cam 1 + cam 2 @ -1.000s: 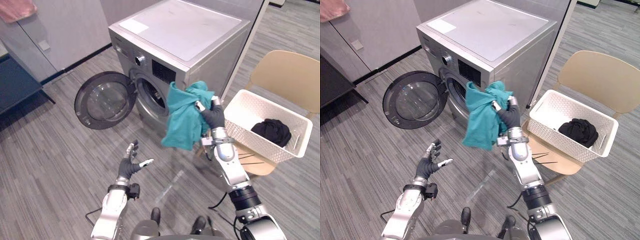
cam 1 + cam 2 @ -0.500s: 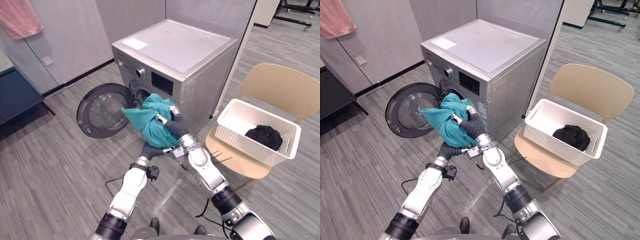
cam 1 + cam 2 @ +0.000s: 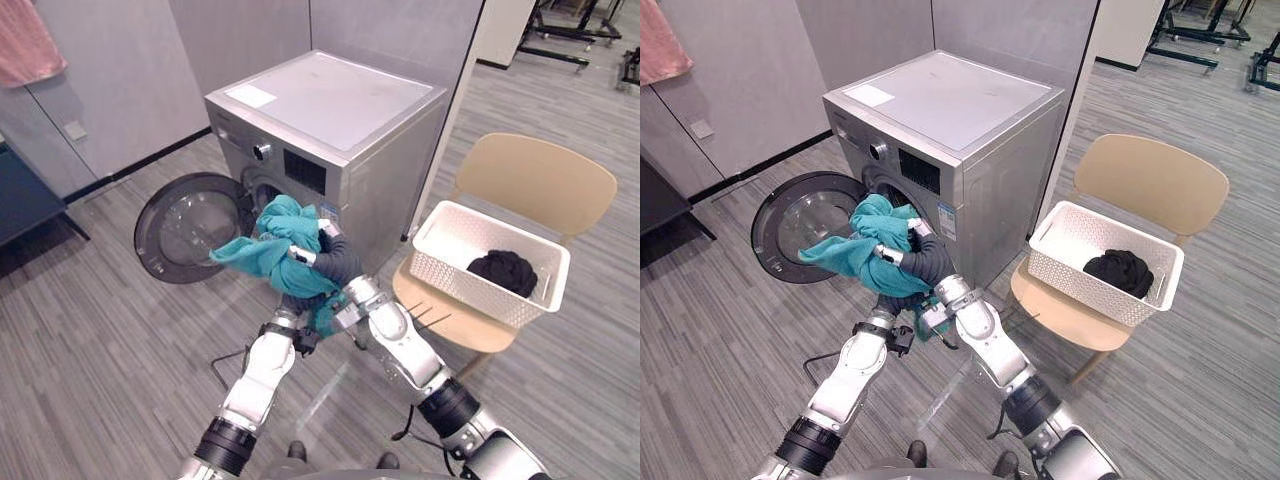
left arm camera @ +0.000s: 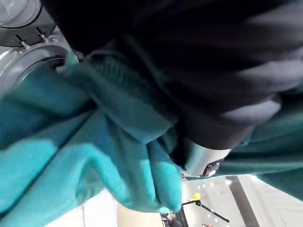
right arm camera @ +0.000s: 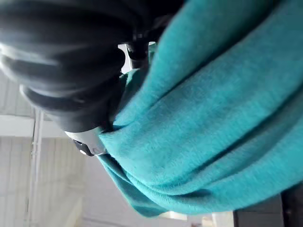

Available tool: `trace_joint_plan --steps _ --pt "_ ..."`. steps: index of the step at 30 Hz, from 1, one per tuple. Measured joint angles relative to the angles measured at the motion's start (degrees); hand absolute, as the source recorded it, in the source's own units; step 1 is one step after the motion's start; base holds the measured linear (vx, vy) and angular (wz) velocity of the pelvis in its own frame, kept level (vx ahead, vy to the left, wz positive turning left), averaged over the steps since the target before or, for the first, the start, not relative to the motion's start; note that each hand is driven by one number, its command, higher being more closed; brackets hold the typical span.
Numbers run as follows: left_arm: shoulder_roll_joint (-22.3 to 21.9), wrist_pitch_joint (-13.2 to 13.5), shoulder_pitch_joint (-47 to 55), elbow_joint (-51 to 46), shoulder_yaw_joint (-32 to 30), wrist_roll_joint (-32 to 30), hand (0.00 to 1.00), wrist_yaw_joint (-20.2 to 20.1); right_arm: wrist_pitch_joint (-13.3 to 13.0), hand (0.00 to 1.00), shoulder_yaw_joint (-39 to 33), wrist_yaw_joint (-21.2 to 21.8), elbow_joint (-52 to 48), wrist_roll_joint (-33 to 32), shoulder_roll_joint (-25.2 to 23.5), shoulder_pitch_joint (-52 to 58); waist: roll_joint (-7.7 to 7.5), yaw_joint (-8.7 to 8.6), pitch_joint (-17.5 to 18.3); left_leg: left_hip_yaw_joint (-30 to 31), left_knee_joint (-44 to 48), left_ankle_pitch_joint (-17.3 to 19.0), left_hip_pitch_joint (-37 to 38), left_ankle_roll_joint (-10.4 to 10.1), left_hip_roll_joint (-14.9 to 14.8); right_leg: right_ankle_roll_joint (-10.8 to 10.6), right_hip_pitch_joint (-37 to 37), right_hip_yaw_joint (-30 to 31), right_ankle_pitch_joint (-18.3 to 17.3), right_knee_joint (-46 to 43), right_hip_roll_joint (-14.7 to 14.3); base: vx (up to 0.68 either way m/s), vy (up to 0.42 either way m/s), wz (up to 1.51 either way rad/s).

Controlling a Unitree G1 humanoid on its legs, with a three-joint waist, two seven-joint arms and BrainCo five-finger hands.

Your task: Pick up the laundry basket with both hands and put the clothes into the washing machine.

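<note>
"While it's bunched like that, which way does the teal garment (image 3: 272, 252) run?"

"Sideways before the open washing machine (image 3: 340, 110), right robot hand (image 3: 326, 262) clenched on it; left robot hand (image 3: 885, 302) buried beneath, can't tell. Right of the machine, a white basket (image 3: 470, 290) on the chair (image 3: 535, 180) holds black clothes (image 3: 505, 270). Grey plank floor (image 3: 90, 350)."

The door (image 3: 190, 228) of the washing machine (image 3: 330, 100) hangs wide open, clear of the machine's front. A bunched teal garment (image 3: 280, 255) crowds the space just before that front.

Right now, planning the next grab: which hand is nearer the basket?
Right. Right hand, clutching the teal garment, is toward the basket; left hand lies farther, beneath the garment.
</note>
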State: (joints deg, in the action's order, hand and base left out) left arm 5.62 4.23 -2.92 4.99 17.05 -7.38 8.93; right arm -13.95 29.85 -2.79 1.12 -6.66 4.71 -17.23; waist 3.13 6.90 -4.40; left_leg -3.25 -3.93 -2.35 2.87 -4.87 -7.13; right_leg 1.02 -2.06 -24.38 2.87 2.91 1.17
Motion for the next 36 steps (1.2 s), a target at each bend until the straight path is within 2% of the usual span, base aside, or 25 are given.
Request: trace_joint_plan --steps 2,5,9,13,15,16,17,19,20,23,24,25,26,27,28,29,30,31,32,33,34,35,36 --pt "0.0 0.0 1.8 0.0 -0.5 0.0 1.00 -0.1 -0.2 0.00 -1.9 -0.9 -0.8 4.0 0.7 1.7 -0.07 -0.06 0.0 0.0 -0.1 0.0 0.0 0.0 0.0 -0.1 -0.1 0.0 0.1 0.3 0.0 0.04 0.018 0.01" --pt "-0.9 -0.5 6.7 0.0 -4.8 0.0 1.00 -0.1 -0.4 0.00 -8.3 -3.6 -2.2 10.8 3.7 6.5 -0.08 -0.02 0.1 0.1 -0.4 0.0 -0.1 0.0 0.1 -0.1 -0.1 -0.2 0.0 0.5 0.0 0.04 0.021 0.03" --pt "-0.8 -0.8 10.1 0.1 -8.7 0.2 1.00 -0.2 -0.8 0.00 -13.7 -4.8 -2.5 14.0 7.0 12.2 -0.08 -0.02 0.1 0.9 -0.9 0.0 -0.9 0.0 0.2 -0.5 -0.1 -0.9 -0.2 1.0 0.0 0.02 0.015 0.11" --pt "-0.3 -1.4 11.0 3.8 -11.4 0.6 1.00 -1.4 -0.8 0.00 -18.3 -4.8 -2.0 16.4 9.3 18.5 -0.09 -0.48 0.0 5.3 0.2 -0.3 -5.1 -0.3 0.6 -1.1 1.4 -5.4 -1.4 0.6 0.1 0.02 -0.016 0.59" --pt "-0.3 -1.6 11.0 6.6 -12.3 0.6 1.00 -1.7 -0.9 0.00 -20.3 -4.7 1.2 16.8 9.6 20.7 0.01 -0.57 -0.1 9.5 1.0 -1.2 -8.1 -0.6 1.0 -1.4 2.8 -10.0 -4.1 -2.8 1.3 0.03 -0.037 1.20" --pt "-0.2 -1.6 10.8 8.2 -12.7 0.6 1.00 -2.2 -0.9 0.00 -21.4 -4.7 5.4 16.9 9.9 21.3 -0.12 -0.95 -0.1 10.5 0.9 -2.5 -9.4 -0.1 1.7 -1.6 3.6 -13.6 -6.5 -6.5 3.1 0.06 0.022 1.48" --pt "0.0 -1.6 10.8 9.6 -12.7 0.7 1.00 -2.7 -0.7 0.00 -22.2 -4.6 10.1 16.9 10.0 21.6 -0.40 -1.33 -0.4 6.2 1.4 -2.5 -10.3 3.0 2.6 -1.8 4.6 -16.6 -9.6 -11.3 5.7 0.06 0.022 1.48" --pt "0.6 -1.6 11.0 11.2 -13.1 1.1 1.00 -2.8 -0.1 0.00 -22.7 -4.6 15.5 16.9 9.3 21.3 -1.28 -0.90 -1.0 -1.5 3.3 -0.7 -11.4 7.8 2.9 -2.2 5.8 -18.5 -12.4 -16.6 9.2 0.10 0.076 0.94" --pt "0.7 -1.6 11.7 12.8 -13.6 1.8 1.00 -2.9 0.7 0.00 -22.7 -4.6 19.5 16.8 8.6 21.2 -1.46 -0.99 -1.1 -7.4 4.3 0.2 -12.1 9.5 2.9 -3.2 6.0 -20.0 -14.0 -19.7 11.7 0.12 0.067 0.72" --pt "-0.3 -1.6 14.6 14.0 -15.0 2.8 1.00 -4.0 1.6 0.00 -24.6 -4.6 26.2 16.4 6.4 21.5 -1.52 -1.61 -1.1 -8.4 6.0 -0.6 -12.5 8.0 4.7 -3.8 5.3 -21.3 -14.7 -21.9 14.8 0.17 0.054 0.59" --pt "-0.7 -1.6 15.3 14.2 -15.1 2.8 1.00 -4.1 1.9 0.00 -26.2 -4.6 28.9 16.3 5.2 21.8 -2.13 -1.44 -1.6 -8.4 7.1 0.0 -12.5 7.2 5.7 -4.4 4.1 -22.1 -14.8 -22.0 15.9 0.25 0.104 0.67" --pt "-1.0 -1.6 15.6 14.3 -15.2 2.8 1.00 -4.3 2.1 0.00 -26.7 -4.6 30.2 16.3 4.6 21.8 -2.26 -1.32 -1.7 -8.3 8.1 0.9 -12.4 6.8 6.0 -4.7 3.6 -22.7 -15.0 -22.5 16.4 0.23 0.125 0.64" --pt "-1.0 -2.1 17.2 14.3 -15.3 2.8 1.00 -5.6 2.4 0.00 -27.3 -4.6 32.7 16.3 3.5 22.1 -2.66 -1.42 -1.9 -7.9 11.3 4.3 -12.3 6.6 7.0 -6.1 2.5 -22.7 -15.9 -26.9 19.2 0.17 0.118 0.51" --pt "-1.0 -2.3 17.7 14.3 -15.4 2.7 1.00 -6.0 2.6 0.00 -27.3 -4.6 33.5 16.3 3.3 22.2 -2.87 -1.49 -2.1 -7.6 12.4 5.5 -12.0 6.7 7.6 -6.4 2.4 -22.3 -16.1 -29.8 20.9 0.23 0.163 0.66" --pt "-1.0 -3.0 18.5 14.9 -15.5 2.7 1.00 -6.7 3.5 0.00 -27.3 -4.6 34.9 16.3 3.0 22.3 -3.56 -1.47 -3.1 -6.8 14.7 7.6 -10.6 7.6 9.2 -5.2 2.8 -20.6 -15.7 -38.6 25.3 0.24 0.188 0.65" --pt "-0.9 -3.8 19.3 15.0 -16.1 2.7 1.00 -7.2 3.9 0.00 -27.1 -4.6 35.5 16.2 2.8 22.6 -4.19 -1.67 -3.9 -4.8 16.4 10.1 -9.0 8.7 10.7 2.8 5.9 -14.7 -12.1 -49.3 29.2 0.23 0.179 0.71" --pt "-0.8 -4.0 19.4 15.0 -16.5 2.7 1.00 -7.5 4.0 0.00 -27.0 -4.6 35.6 16.2 2.6 22.9 -4.09 -2.03 -4.2 -3.7 17.2 11.0 -8.5 9.2 11.0 5.2 8.3 -10.1 -9.7 -53.3 29.5 0.22 0.161 0.84" --pt "-0.7 -4.0 19.8 15.0 -17.2 2.7 1.00 -7.5 4.1 0.00 -26.8 -4.6 35.6 16.2 1.9 23.4 -3.63 -2.74 -4.9 -1.2 18.5 13.1 -8.1 10.5 11.4 2.8 12.2 -1.6 -11.6 -57.9 26.7 0.28 0.127 0.86" --pt "-0.2 -4.0 19.7 15.1 -17.9 2.7 1.00 -7.3 4.0 0.00 -26.5 -4.5 35.6 16.2 1.2 23.2 -4.06 -2.97 -5.6 0.8 18.3 13.7 -6.7 11.3 11.6 0.9 16.4 4.9 -16.0 -60.1 21.4 0.25 0.100 0.78" --pt "0.2 -4.0 19.7 15.1 -17.8 2.7 1.00 -7.3 4.0 0.00 -26.5 -4.5 35.6 16.2 1.0 23.2 -4.09 -2.99 -5.9 1.4 17.9 13.9 -6.2 11.5 11.6 0.3 18.0 6.3 -17.1 -60.1 19.5 0.26 0.074 0.66" --pt "0.4 -4.0 19.7 15.1 -17.7 2.7 1.00 -7.3 4.0 0.00 -26.5 -4.4 35.6 16.1 1.0 23.4 -3.84 -3.34 -6.1 2.6 17.1 14.1 -4.9 11.6 11.7 -1.4 21.1 7.8 -18.4 -58.1 15.9 0.21 0.038 0.69" --pt "0.4 -3.8 19.6 15.1 -17.6 2.7 1.00 -7.3 4.0 0.00 -26.5 -4.4 35.6 15.6 1.1 23.3 -3.79 -4.41 -6.3 4.8 15.5 14.2 -3.3 11.7 12.6 -1.8 24.4 7.2 -18.6 -53.5 13.7 0.28 0.041 0.73" --pt "0.4 -3.8 19.5 15.1 -17.4 2.7 1.00 -7.3 4.0 0.00 -26.5 -4.5 35.6 15.6 1.2 23.2 -3.78 -4.79 -6.4 5.5 15.1 14.3 -2.6 11.7 12.9 -2.0 25.6 7.0 -18.5 -51.3 13.0 0.31 0.014 0.88"
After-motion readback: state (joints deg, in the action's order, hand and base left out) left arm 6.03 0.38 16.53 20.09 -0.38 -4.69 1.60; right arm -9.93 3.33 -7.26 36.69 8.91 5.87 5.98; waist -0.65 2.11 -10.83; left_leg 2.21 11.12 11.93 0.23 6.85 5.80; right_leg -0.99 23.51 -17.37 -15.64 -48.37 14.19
